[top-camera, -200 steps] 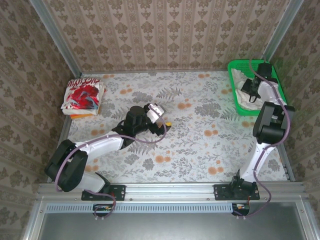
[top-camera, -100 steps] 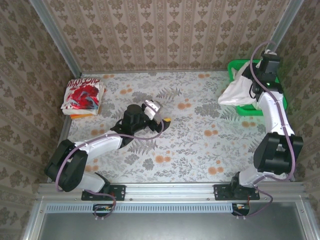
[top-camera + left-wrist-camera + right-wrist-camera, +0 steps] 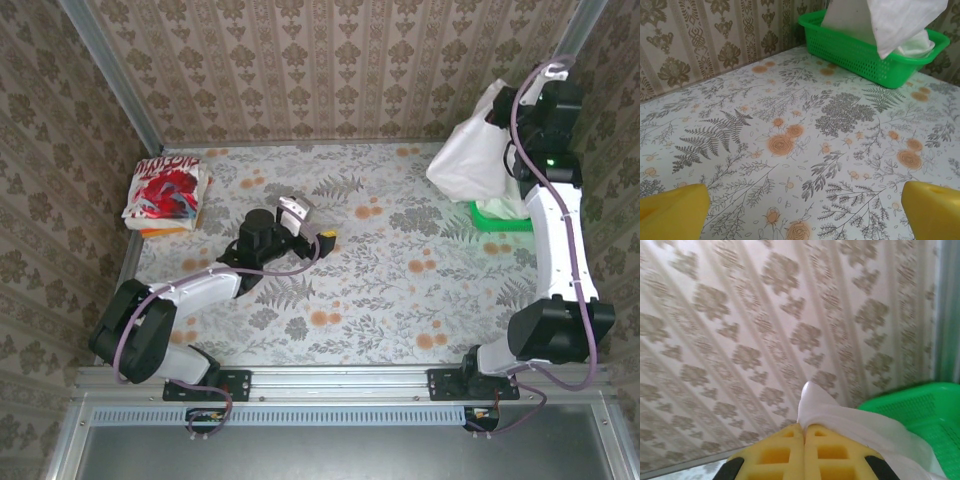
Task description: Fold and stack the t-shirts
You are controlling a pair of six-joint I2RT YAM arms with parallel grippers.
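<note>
As one t-shirt hangs, printed t-shirt (one)

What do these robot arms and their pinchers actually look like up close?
Both the left arm and right arm are slim white tubes joined by chunky black joints, each with a purple cable looping alongside. A small green light glows on the right one. The left gripper and right gripper have blocky yellow fingers, the right's moulded with a waffle-like grid.

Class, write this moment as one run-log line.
right gripper: shut on off-white t-shirt, over green basket | left gripper: open, empty | printed t-shirt: folded
</note>
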